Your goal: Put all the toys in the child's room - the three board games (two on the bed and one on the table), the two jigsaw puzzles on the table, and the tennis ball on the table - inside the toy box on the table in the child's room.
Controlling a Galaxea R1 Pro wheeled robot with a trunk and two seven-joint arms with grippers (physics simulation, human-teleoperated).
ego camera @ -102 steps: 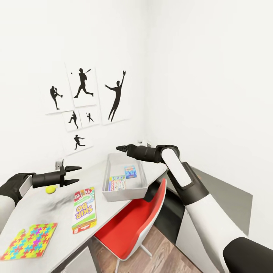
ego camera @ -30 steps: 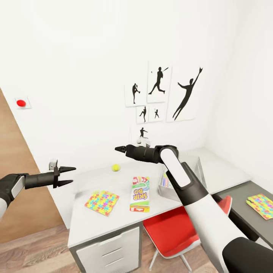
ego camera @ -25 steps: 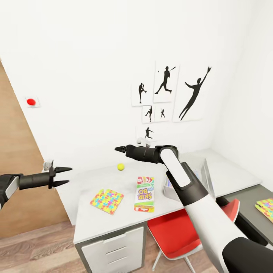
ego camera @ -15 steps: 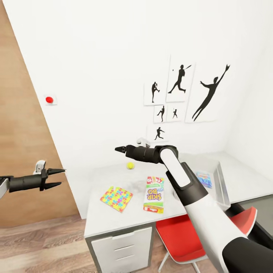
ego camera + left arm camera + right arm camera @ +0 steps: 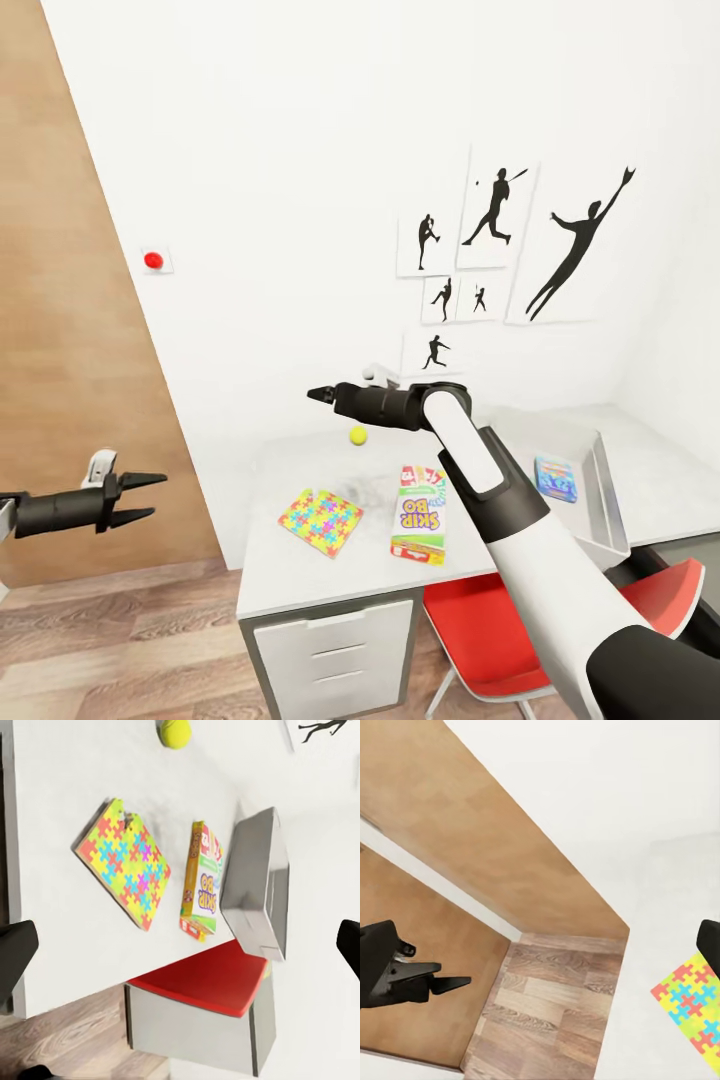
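Note:
On the table (image 5: 300, 575) lie one jigsaw puzzle (image 5: 322, 521), the white SKIP-BO board game (image 5: 419, 527) and, nearer the wall, the tennis ball (image 5: 358, 435). The toy box (image 5: 603, 492) stands at the table's right end with a blue box (image 5: 556, 478) inside. My right gripper (image 5: 318, 394) hovers above the table near the ball, open and empty. My left gripper (image 5: 135, 498) is open and empty, off the table's left end over the floor. The left wrist view looks at the puzzle (image 5: 124, 862), SKIP-BO box (image 5: 202, 881), ball (image 5: 174, 731) and toy box (image 5: 259, 881). The bed is out of view.
A red chair (image 5: 650, 590) is tucked under the table's right part, and pale drawers (image 5: 340, 650) sit under its left part. A wooden door (image 5: 70, 300) lines the left side, with a red button (image 5: 152, 260) on the white wall. Wood-plank floor (image 5: 120, 650) lies before the table.
The whole view has swung left, so the table and pictures sit further right and more of the door shows. My left gripper sits lower in the picture; both stay open.

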